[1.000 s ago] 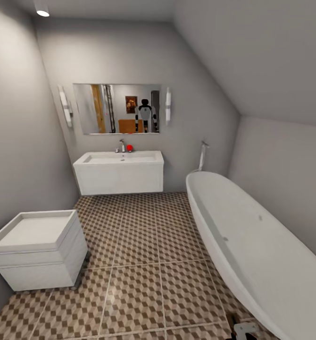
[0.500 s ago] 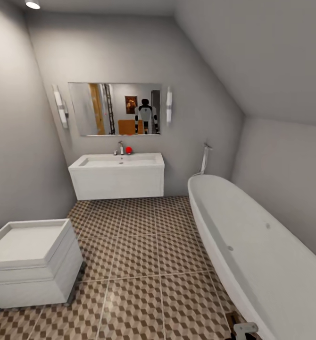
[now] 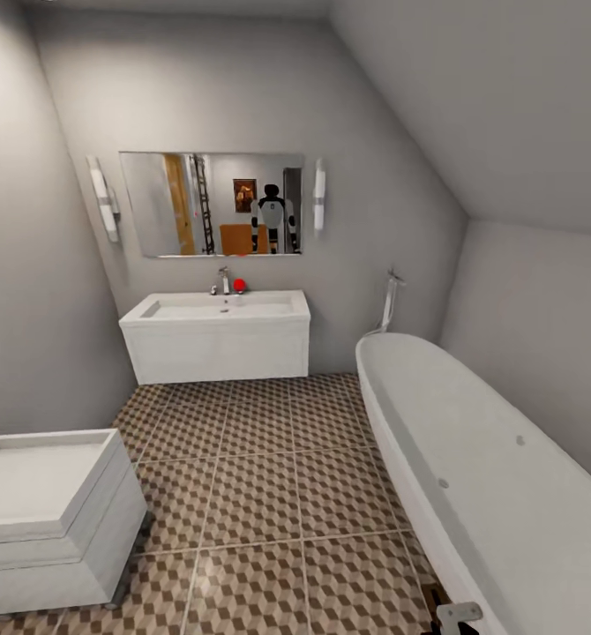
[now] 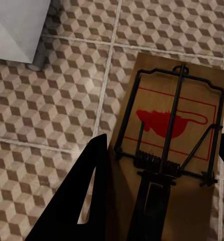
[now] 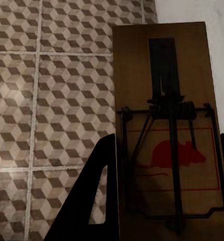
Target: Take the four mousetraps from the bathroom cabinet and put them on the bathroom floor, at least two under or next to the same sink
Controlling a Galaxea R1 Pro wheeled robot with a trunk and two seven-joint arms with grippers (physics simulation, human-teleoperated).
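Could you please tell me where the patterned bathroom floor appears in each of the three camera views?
Head view: bathroom floor spans the lower middle, between cabinet and bathtub.
Left wrist view: behind the held mousetrap.
Right wrist view: beside the other mousetrap.
Shared landmark: cube-pattern tiles with pale grout lines.

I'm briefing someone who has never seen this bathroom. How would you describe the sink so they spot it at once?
On the far wall hangs a wide mirror; directly below it is the sink, a straight-edged white basin slab with a chrome tap. Unlike the long oval bathtub at right and the square white cabinet at near left, it is wall-mounted above the floor.
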